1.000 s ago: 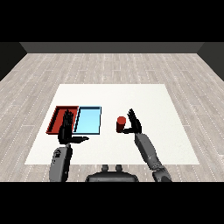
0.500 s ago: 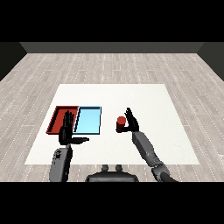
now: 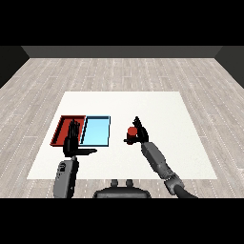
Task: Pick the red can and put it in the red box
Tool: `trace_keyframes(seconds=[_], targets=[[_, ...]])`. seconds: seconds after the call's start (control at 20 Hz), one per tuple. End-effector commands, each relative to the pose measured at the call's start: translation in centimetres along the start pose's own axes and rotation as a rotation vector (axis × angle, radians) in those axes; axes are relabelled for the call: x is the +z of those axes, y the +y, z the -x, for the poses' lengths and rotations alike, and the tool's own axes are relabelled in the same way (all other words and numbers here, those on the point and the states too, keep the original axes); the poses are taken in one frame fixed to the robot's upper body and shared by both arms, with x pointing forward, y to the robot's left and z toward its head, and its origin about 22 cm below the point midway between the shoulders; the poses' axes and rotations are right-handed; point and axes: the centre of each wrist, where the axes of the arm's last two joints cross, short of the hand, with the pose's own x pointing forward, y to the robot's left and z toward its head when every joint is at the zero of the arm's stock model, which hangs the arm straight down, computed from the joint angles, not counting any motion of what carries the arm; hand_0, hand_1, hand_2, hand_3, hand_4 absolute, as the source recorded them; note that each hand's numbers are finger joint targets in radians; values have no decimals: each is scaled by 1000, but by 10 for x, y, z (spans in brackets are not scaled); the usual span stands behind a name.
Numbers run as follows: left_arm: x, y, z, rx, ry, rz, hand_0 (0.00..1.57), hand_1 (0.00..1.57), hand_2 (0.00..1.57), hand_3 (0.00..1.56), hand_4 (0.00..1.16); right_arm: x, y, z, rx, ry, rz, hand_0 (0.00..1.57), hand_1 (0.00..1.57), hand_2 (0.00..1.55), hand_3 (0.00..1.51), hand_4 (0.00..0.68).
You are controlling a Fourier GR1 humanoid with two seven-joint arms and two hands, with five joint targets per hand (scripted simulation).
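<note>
Red can: label seemingly blank.

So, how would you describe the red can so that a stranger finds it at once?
On the white table two trays lie side by side, the red tray left of the light blue tray. Right of both, the red can sits against the right robot hand, the only small round red thing.

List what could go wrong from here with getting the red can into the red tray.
1. The right hand is at the red can but not clearly curled round it; lifting now could tip it.
2. The light blue tray lies between can and red tray.
3. The left hand hovers over the red tray, crowding the drop.
</note>
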Motion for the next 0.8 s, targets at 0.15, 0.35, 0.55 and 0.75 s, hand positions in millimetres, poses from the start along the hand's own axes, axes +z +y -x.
trace_keyframes(seconds=[0.15, 0.35, 0.55, 0.75], targets=[[-10, -4, 1, -1, -5, -6, 0, 0, 0, 0, 0, -10, 11, 7, -5, 28, -9, 0, 0, 0, 0, 0], [-11, 0, -7, -7, -20, 2, 0, 0, 0, 0, 0, -9, 21, 11, 51, 33, 20, 0, 0, 0, 0, 0], [5, -9, 1, 6, 9, -9, 0, 0, 0, 0, 0, 6, 16, 23, 54, 70, 83, 0, 0, 0, 0, 0], [-1, 17, 1, -14, -14, -12, 0, 0, 0, 0, 0, -11, 12, 11, 174, 76, 180, 1462, 1462, 1459, 1423, 611]])
